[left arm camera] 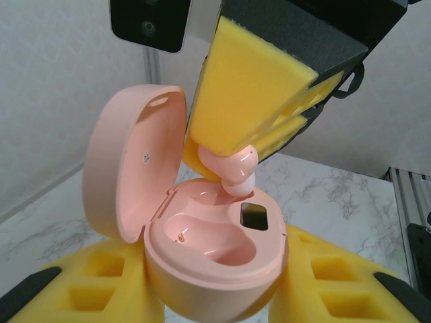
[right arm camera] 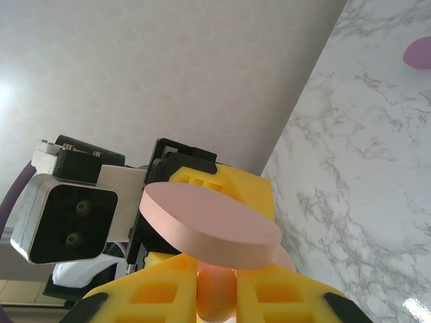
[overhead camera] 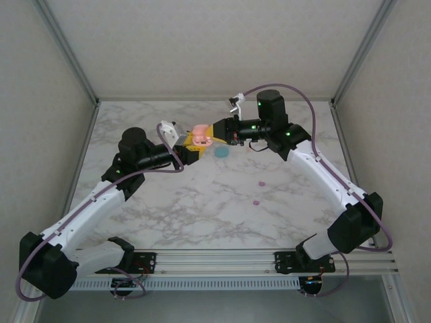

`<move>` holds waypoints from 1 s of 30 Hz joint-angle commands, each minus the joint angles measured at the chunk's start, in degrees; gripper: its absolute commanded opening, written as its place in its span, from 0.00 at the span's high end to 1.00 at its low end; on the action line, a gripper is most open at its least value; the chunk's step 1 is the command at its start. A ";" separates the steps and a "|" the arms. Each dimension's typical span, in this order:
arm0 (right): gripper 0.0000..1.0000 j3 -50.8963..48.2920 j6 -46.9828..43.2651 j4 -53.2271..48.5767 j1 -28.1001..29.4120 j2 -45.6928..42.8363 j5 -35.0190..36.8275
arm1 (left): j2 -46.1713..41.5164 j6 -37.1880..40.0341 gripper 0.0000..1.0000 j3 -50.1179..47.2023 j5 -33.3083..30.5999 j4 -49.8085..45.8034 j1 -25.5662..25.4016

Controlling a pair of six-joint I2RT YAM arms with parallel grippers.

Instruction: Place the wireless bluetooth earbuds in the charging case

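Right gripper [left arm camera: 229, 149]: your pads pinch a peach earbud [left arm camera: 236, 173]; arm bends in from the frame's right, wrist pointing left.
Left gripper [overhead camera: 190, 153]: clamped on the charging case [left arm camera: 215, 262]; arm stretches from lower left toward upper centre.
Charging case: lid open, wells up, just beneath that earbud.
Magenta earbud [overhead camera: 255, 200]: loose on the table [overhead camera: 202, 202], right of centre.

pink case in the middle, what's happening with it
The left hand grips the open peach-pink charging case from both sides, its lid hinged back. The right hand pinches a matching peach earbud and holds it at the mouth of the case's rear well, not seated yet. The front well looks empty. On the marble table lie a teal round piece and two small magenta pieces.
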 commanded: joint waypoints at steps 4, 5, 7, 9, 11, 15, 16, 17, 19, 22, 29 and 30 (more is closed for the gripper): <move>0.81 3.06 -5.83 -6.72 1.19 0.31 4.21 | 0.22 -1.72 0.81 2.14 1.51 3.92 -0.82; 0.80 3.38 -6.67 -8.30 1.18 0.39 5.09 | 0.15 -1.98 0.81 2.13 1.54 4.25 -0.82; 0.78 3.57 -7.77 -9.63 1.23 0.37 5.86 | 0.18 -2.34 0.81 2.02 1.55 4.79 -0.82; 0.76 3.87 -8.25 -10.39 1.26 0.31 6.70 | 0.17 -2.64 0.81 1.97 1.51 5.15 -0.90; 0.75 4.36 -8.91 -11.37 1.30 0.39 7.34 | 0.17 -2.71 0.81 1.97 1.55 5.30 -0.91; 0.73 5.41 -10.02 -13.25 1.35 0.56 8.40 | 0.13 -2.97 0.81 2.03 1.45 5.54 -1.00; 0.72 5.49 -10.13 -13.50 1.35 0.57 8.43 | 0.09 -2.96 0.81 2.06 1.43 5.55 -1.00; 0.72 5.70 -10.26 -13.71 1.37 0.65 8.49 | 0.08 -2.99 0.81 2.08 1.34 5.46 -1.04; 0.71 5.89 -10.34 -13.91 1.39 0.66 8.53 | 0.10 -2.96 0.81 2.14 1.33 5.55 -1.07; 0.70 6.11 -10.48 -14.17 1.43 0.75 8.35 | 0.25 -3.03 0.81 2.24 1.37 5.55 -1.08; 0.77 7.61 -11.05 -14.82 2.22 1.17 7.62 | 0.78 -2.98 0.81 2.41 1.31 5.46 -1.26; 0.79 7.91 -11.08 -14.87 2.43 1.33 7.49 | 0.92 -3.05 0.81 2.41 1.27 5.53 -1.28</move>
